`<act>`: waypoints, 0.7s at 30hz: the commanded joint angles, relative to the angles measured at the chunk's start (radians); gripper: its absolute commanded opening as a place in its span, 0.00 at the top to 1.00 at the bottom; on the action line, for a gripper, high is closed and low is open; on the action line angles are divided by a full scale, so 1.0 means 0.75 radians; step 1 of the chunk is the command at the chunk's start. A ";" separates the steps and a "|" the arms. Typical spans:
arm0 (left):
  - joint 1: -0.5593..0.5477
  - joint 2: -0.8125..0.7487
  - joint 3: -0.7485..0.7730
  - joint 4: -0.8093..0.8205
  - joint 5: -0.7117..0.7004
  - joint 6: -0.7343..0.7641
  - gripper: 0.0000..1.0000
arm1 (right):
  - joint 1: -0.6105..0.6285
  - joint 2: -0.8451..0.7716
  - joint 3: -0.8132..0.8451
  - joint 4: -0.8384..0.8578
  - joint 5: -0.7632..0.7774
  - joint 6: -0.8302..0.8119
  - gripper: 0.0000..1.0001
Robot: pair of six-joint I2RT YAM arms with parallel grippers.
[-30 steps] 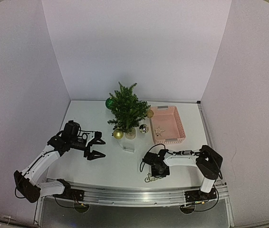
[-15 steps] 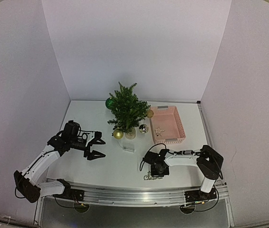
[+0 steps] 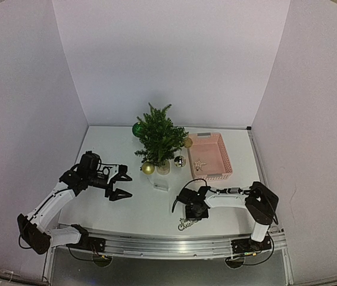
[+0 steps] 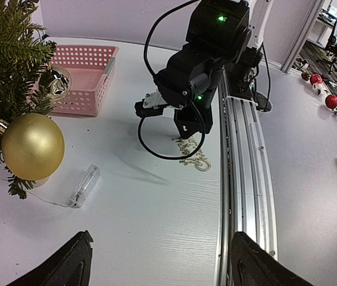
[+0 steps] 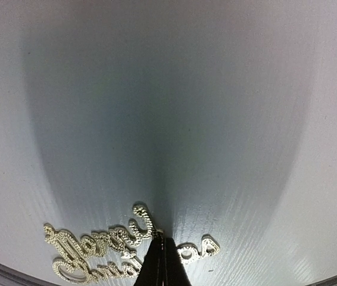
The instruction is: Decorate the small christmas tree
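The right gripper [image 5: 162, 243] pinches the gold lettering ornament [image 5: 127, 247] low over the bench [image 3: 139, 208]. The left gripper [image 3: 121, 186] hangs spread wide. The small christmas tree [image 3: 158, 138] stands upright farther back, beside the pink basket [image 3: 209, 136].

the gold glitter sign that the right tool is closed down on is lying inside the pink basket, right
Not quite. The gold glitter sign lies on the bare table near the front rail, well outside the pink basket. The left wrist view shows this. The right tool is indeed closed down on it.
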 commanded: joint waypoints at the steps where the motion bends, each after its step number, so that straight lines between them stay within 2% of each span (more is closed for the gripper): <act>1: -0.002 -0.008 0.017 0.022 0.014 -0.001 0.20 | 0.002 -0.109 0.010 0.040 0.047 -0.028 1.00; 7: -0.002 -0.003 0.019 0.022 0.017 -0.001 0.20 | 0.001 -0.165 -0.007 0.041 0.071 -0.024 1.00; 18: -0.002 -0.005 0.009 0.034 0.021 -0.018 0.20 | -0.007 -0.134 -0.005 0.039 0.043 -0.003 1.00; 19: -0.002 -0.004 0.005 0.045 0.019 -0.026 0.20 | -0.010 -0.120 -0.004 0.038 0.017 0.007 0.96; 21: -0.002 -0.004 -0.005 0.067 0.016 -0.056 0.20 | -0.012 -0.103 -0.001 0.036 -0.031 0.034 0.77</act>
